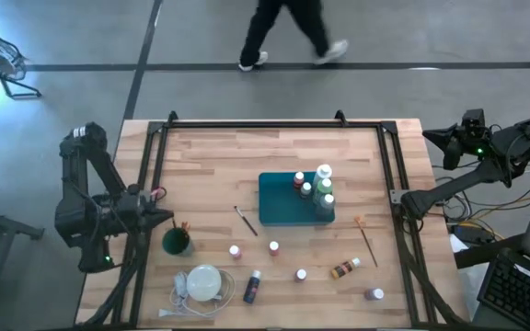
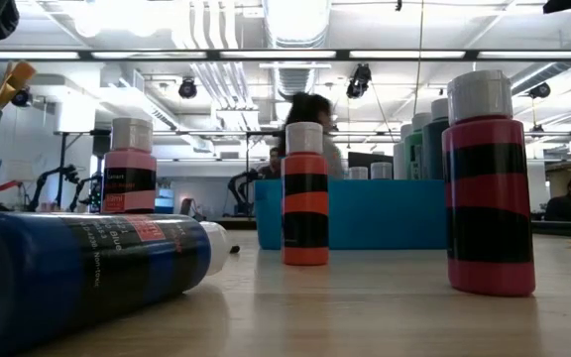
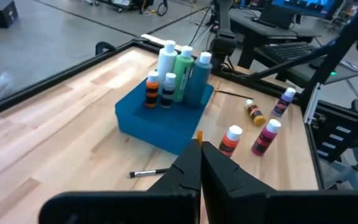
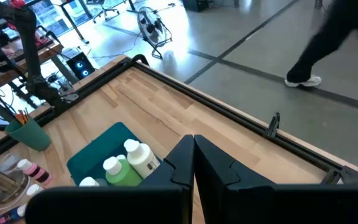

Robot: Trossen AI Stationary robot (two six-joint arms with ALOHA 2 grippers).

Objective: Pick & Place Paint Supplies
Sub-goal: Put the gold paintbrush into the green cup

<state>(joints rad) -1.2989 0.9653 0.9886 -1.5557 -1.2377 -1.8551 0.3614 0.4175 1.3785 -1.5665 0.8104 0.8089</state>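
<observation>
Tray (image 1: 283, 204) mid-tabletop (image 1: 219, 156), bottles (image 1: 323, 188) standing inside.
More bottles (image 1: 300, 274) lie scattered nearer the front; cup (image 1: 176, 242) stands left.

The walking person (image 1: 288, 32) is cut off above the legs by the high view's edge. In the low view, the blue bottle (image 2: 77, 268) runs past the frame, its label too blurred to read.
</observation>
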